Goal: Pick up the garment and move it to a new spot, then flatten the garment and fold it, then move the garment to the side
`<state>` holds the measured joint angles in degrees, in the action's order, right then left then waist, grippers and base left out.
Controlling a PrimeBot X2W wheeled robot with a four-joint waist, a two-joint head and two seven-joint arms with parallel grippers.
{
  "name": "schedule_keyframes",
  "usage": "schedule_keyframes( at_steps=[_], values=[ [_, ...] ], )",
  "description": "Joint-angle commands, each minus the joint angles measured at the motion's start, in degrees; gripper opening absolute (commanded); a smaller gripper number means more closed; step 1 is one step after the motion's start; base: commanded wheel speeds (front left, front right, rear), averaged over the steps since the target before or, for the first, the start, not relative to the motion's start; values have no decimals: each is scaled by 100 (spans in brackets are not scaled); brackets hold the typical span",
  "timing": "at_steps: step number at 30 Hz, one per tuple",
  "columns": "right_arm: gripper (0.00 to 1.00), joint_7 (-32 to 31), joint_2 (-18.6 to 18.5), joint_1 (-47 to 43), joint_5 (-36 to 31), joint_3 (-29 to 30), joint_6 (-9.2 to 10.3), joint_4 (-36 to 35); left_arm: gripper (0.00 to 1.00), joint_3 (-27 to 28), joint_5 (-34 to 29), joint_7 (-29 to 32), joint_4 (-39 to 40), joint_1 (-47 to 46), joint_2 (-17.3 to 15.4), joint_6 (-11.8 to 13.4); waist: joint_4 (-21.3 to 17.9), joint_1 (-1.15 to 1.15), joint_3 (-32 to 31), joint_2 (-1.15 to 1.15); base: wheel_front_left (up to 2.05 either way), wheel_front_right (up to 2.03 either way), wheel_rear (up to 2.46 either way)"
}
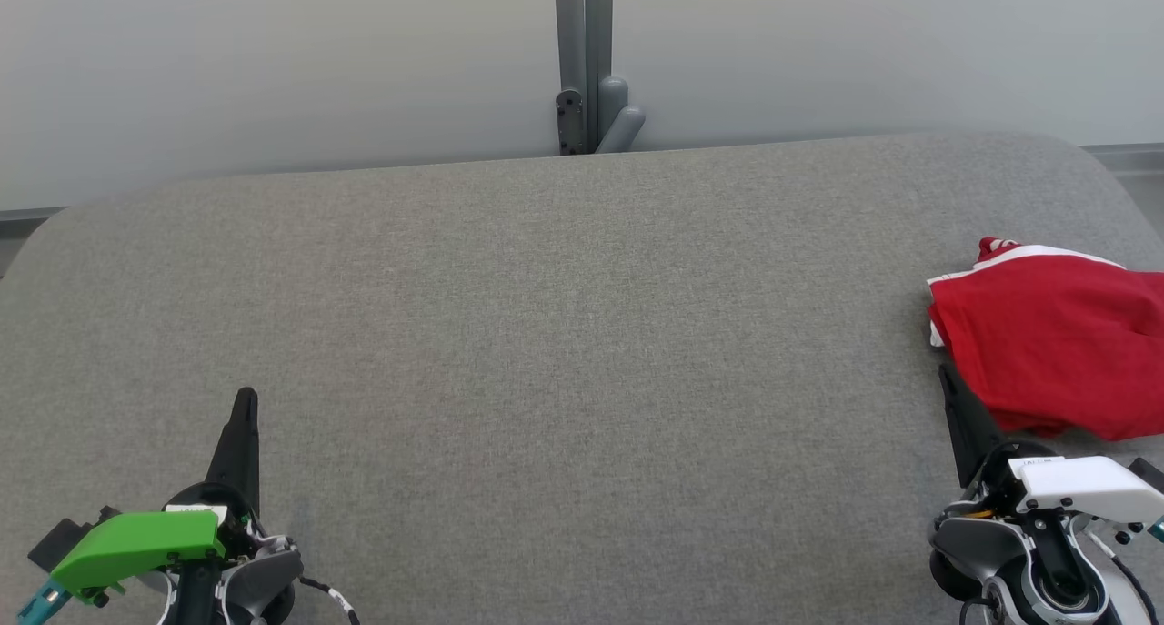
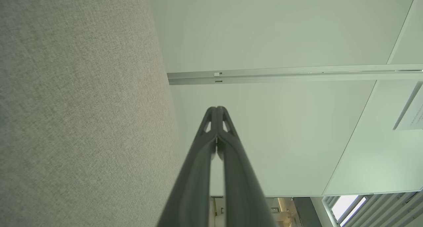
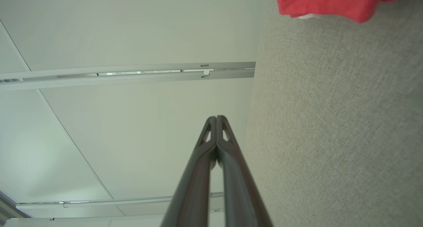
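In the left wrist view the left gripper's two fingers are pressed together at the tips with nothing between them. The right wrist view shows the same of the right gripper: tips clenched on nothing.

The head view cannot settle this, since each pair shows there as one dark spike. It does place them. The left gripper is at the lower left under a green cover. The right gripper is at the lower right under a white cover. Both point away from the robot over the grey table.

In the head view the right tip looks to meet the near left edge of the garment. This is a red heap with white trim, lying on the table at the far right, partly cut by the picture's edge. The right wrist view shows more: the garment is up in the corner, apart from the fingers, with bare table between. A bit of white shows under its red hem.

The left wrist view has the table along one side and a pale wall ahead. In the head view a grey post stands against the wall behind the table's far edge.
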<state>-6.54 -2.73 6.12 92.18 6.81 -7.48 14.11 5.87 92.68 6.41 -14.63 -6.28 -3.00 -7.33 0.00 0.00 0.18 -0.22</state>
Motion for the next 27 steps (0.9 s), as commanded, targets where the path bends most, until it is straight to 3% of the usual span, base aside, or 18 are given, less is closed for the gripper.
schedule_keyframes(
  at_steps=[1,27],
  values=[
    [0,-16,-28,22,38,-1,-2,-24,0,32,-5,1,27,-83,-26,-30,0,0,0,22,0,0,0],
    [0,-16,-28,22,39,-1,-2,-24,0,45,-23,15,27,-84,-13,-27,0,0,0,22,0,0,0]
  ],
)
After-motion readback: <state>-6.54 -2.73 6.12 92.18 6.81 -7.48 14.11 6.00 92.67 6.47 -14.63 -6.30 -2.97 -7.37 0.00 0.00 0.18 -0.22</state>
